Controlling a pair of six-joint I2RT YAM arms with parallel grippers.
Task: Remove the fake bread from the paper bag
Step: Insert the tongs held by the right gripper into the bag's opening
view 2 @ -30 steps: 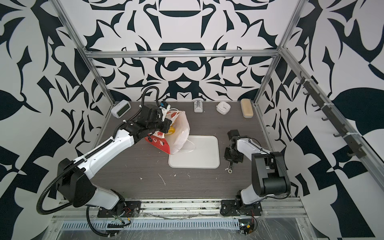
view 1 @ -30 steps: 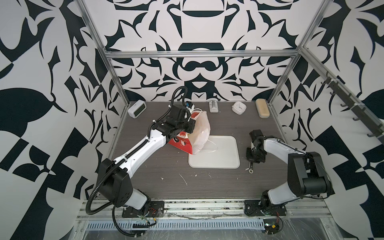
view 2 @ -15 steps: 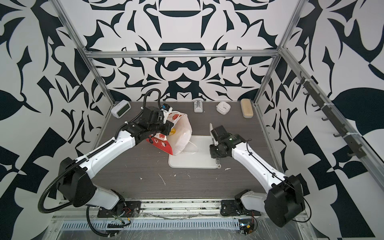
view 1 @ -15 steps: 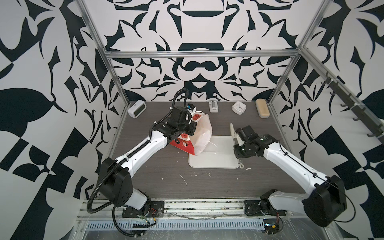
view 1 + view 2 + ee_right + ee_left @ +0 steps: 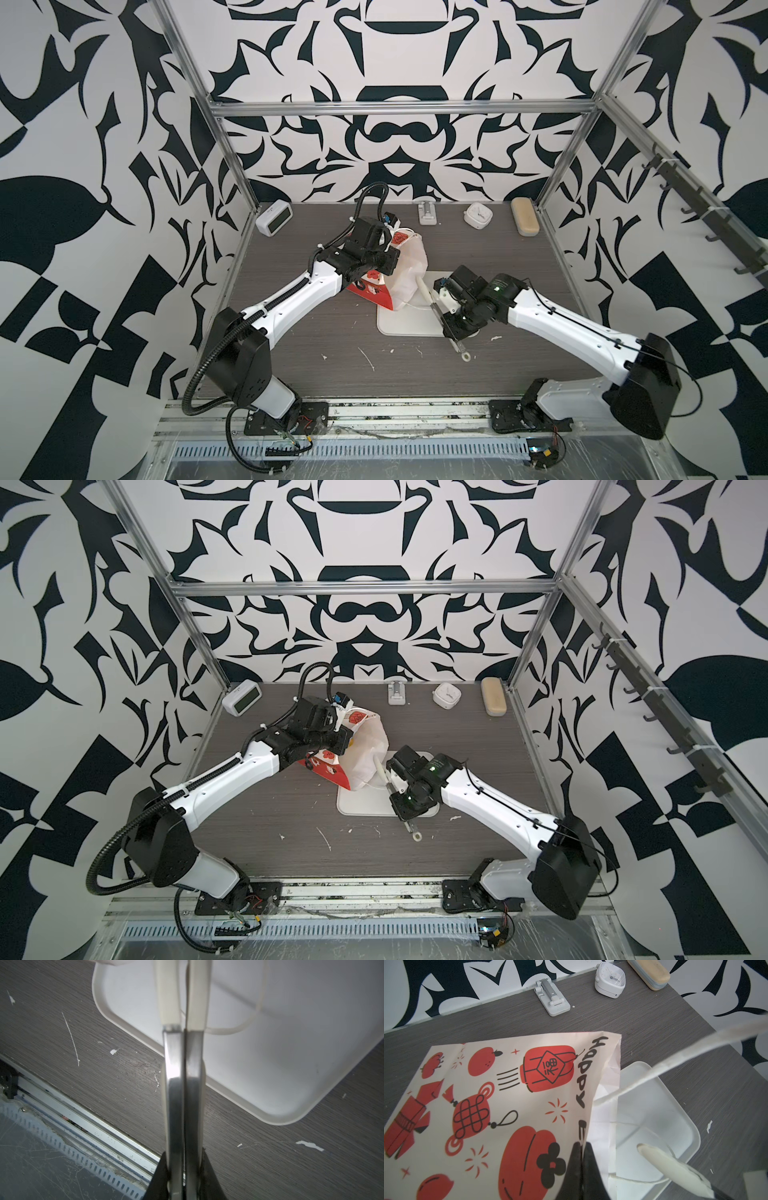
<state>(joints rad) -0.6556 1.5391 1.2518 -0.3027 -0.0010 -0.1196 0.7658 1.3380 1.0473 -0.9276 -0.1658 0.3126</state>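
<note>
The paper bag [image 5: 409,266] [image 5: 368,748] lies tilted, its white mouth turned toward the tray. In the left wrist view its side [image 5: 508,1095] is cream with red figures. My left gripper [image 5: 388,266] [image 5: 344,742] [image 5: 582,1147] is shut on the bag's rim. My right gripper [image 5: 446,322] [image 5: 401,802] [image 5: 184,1153] is shut on metal tongs [image 5: 428,293] [image 5: 382,773] [image 5: 182,1064]. Their cream tips are pressed together and reach the bag's mouth. The fake bread is mostly hidden.
A flat white tray [image 5: 411,328] [image 5: 365,808] [image 5: 675,1105] [image 5: 270,1064] lies under the tongs. Along the back wall stand a digital clock [image 5: 274,218], a small stand [image 5: 428,212], a white clock [image 5: 478,215] and a beige case [image 5: 524,216]. White scraps dot the table.
My right arm has swung from the table's right side over the tray, bringing the tongs' tips to the bag's mouth. The left gripper keeps its hold on the bag.
</note>
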